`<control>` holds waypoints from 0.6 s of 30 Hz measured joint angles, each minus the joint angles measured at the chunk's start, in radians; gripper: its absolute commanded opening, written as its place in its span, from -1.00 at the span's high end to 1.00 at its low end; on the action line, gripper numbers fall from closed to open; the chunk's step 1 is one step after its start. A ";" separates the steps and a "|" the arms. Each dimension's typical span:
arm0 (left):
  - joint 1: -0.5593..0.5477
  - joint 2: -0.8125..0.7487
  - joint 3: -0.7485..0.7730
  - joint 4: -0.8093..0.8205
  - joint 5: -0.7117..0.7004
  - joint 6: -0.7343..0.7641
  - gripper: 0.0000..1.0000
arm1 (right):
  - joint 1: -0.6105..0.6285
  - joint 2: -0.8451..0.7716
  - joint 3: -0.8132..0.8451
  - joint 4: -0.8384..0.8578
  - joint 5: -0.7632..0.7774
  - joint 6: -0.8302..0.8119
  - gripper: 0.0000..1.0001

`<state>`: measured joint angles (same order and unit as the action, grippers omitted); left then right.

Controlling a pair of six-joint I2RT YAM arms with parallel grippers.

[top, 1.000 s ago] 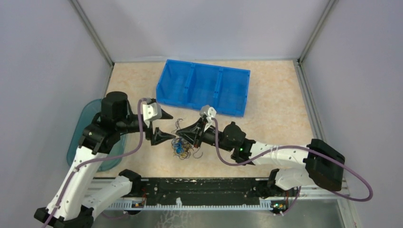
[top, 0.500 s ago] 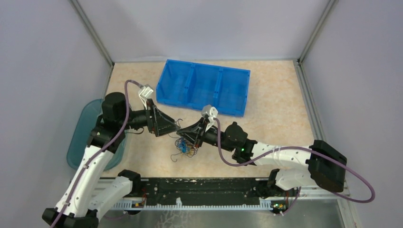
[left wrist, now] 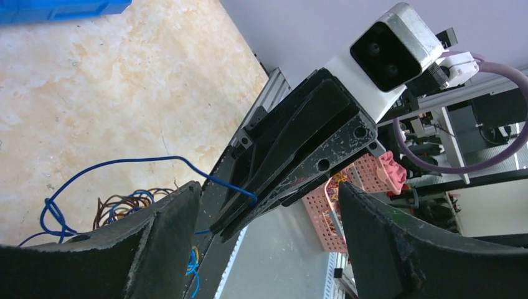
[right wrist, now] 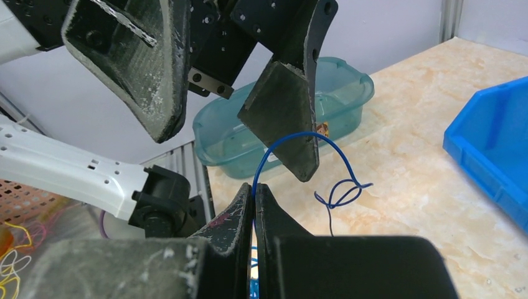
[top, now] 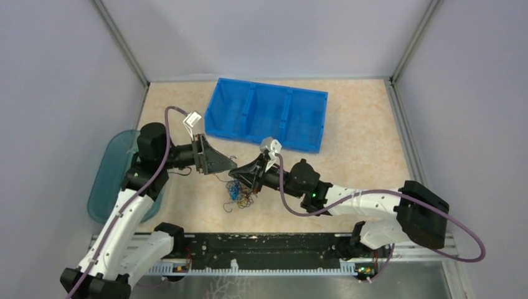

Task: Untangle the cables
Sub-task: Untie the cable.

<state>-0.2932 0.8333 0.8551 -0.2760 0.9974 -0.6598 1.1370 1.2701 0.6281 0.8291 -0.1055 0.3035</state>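
Now, right pincer [right wrist: 254,190] tight on blue cable [right wrist: 299,132].

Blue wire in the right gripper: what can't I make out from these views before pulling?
- Right wrist view: the shut right gripper hides the thin blue wire below its pinch; the arc and loop above it are in view.
- Left wrist view: the open left gripper covers most of the tangle of thin blue, black and orange cables.
- Top view: strands too small to trace; both grippers overlap them.
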 measured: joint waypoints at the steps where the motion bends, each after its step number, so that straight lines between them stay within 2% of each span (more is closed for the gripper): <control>1: 0.003 0.000 -0.004 0.007 0.001 -0.010 -0.66 | 0.000 0.009 0.004 0.002 0.000 0.003 1.00; 8: 0.013 0.000 -0.043 0.056 0.011 -0.061 -0.33 | 0.000 0.057 0.042 0.014 -0.007 0.020 1.00; 13: 0.026 0.000 -0.071 0.073 0.011 -0.080 0.14 | 0.000 0.068 0.060 0.027 -0.006 0.030 1.00; 15: 0.037 0.000 -0.073 0.082 0.010 -0.089 0.24 | 0.000 0.070 0.061 0.031 -0.009 0.033 1.00; 18: 0.056 0.000 -0.072 0.110 0.010 -0.104 0.49 | 0.000 0.079 0.061 0.043 -0.018 0.040 1.00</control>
<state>-0.2375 0.8337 0.7826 -0.1658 1.0077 -0.7635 1.1370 1.3495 0.6891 0.8726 -0.1238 0.3439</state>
